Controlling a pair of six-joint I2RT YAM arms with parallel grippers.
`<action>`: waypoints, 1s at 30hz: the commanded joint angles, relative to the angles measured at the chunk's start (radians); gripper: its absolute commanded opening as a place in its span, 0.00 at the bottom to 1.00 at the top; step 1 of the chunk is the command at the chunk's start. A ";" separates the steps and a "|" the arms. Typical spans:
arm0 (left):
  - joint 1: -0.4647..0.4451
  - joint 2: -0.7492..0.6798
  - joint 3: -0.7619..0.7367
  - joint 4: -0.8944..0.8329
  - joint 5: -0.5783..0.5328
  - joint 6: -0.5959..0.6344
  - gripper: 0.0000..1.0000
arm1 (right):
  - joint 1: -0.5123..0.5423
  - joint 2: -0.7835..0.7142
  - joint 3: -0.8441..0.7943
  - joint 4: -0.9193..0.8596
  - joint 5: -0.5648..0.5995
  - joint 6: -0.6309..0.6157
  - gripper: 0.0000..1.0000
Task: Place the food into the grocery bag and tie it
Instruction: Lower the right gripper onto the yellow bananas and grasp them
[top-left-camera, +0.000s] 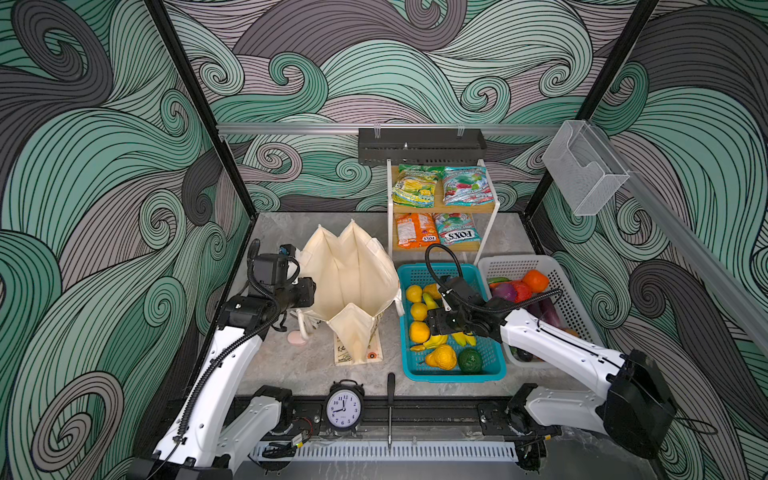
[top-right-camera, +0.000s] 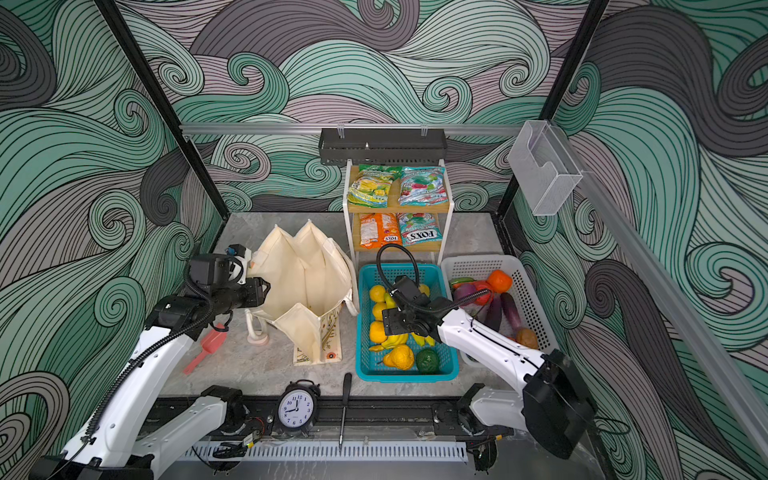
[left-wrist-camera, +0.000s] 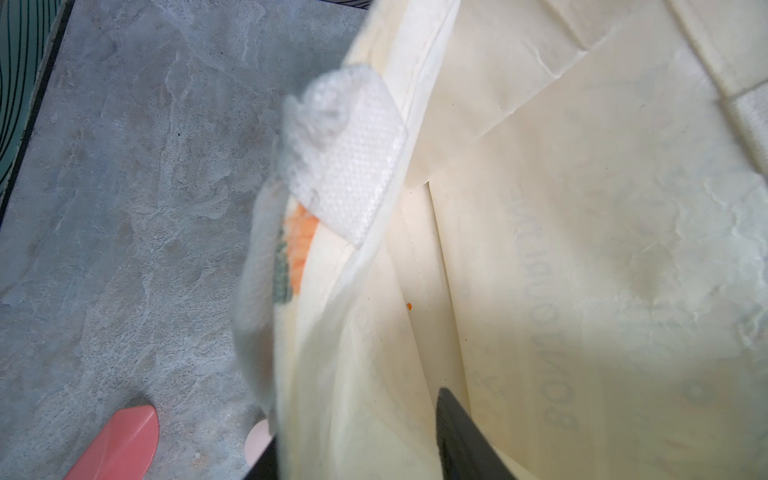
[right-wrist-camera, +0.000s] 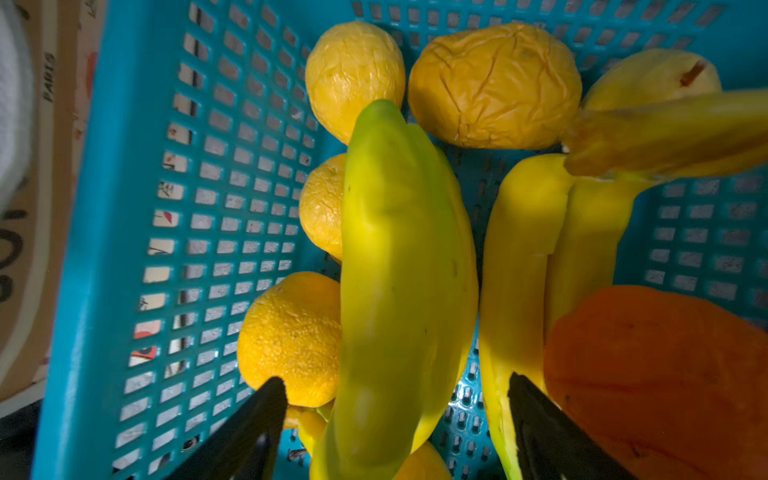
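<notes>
The cream grocery bag (top-left-camera: 353, 282) stands open at the table's middle, a white handle (top-left-camera: 305, 326) hanging at its left. My left gripper (top-left-camera: 309, 291) is part open at the bag's left rim; the wrist view shows fabric (left-wrist-camera: 582, 208) lying between the black fingers (left-wrist-camera: 457, 436). Food fills the teal basket (top-left-camera: 453, 376): yellow-orange fruits (top-left-camera: 419, 331) and bananas (top-left-camera: 436, 340). My right gripper (right-wrist-camera: 395, 378) is down in that basket, open, its jaws straddling a yellow-green banana (right-wrist-camera: 399, 249) with gaps on both sides. Candy packets (top-left-camera: 415, 185) lie on the shelf rack.
A white basket (top-left-camera: 552, 270) at the right holds a purple onion (top-left-camera: 503, 292) and other vegetables. An alarm clock (top-left-camera: 344, 405) and a screwdriver (top-left-camera: 390, 399) sit at the front edge. A pink scoop (top-right-camera: 208, 345) lies left of the bag.
</notes>
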 joint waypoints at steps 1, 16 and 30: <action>0.004 -0.005 -0.010 0.000 0.018 0.011 0.48 | 0.006 0.021 -0.016 0.002 0.041 0.015 0.74; 0.004 -0.019 -0.013 0.001 0.000 0.013 0.47 | 0.007 0.078 -0.047 0.073 0.045 0.052 0.48; 0.005 -0.013 -0.014 0.001 0.000 0.015 0.43 | -0.027 -0.105 -0.128 0.162 -0.011 0.022 0.31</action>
